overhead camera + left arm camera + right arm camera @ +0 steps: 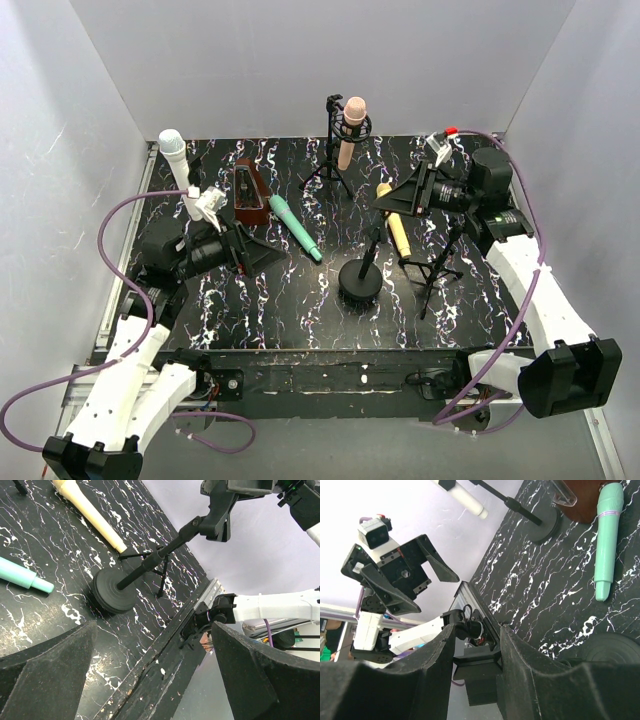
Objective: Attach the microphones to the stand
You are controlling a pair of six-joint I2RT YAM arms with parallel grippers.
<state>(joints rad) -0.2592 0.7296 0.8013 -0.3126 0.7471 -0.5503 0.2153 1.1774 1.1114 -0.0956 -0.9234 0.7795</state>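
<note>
Mid-table: teal mic (296, 230) lies loose, left gripper (258, 245) nearer.
Its jaws are spread, mic just at its 3 o'clock, axis 11-to-5; right gripper (392, 205) pinches round-base stand (360, 280) top.

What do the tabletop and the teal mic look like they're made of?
Tabletop: black sheet with white marble-like veins and a slight sheen, probably printed laminate or vinyl. Teal mic: smooth, matte, even colour, likely moulded plastic.

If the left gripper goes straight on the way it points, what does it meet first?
Probably the round-base stand, lying ahead between the fingers of the open left gripper; the teal microphone is off to one side.
</note>
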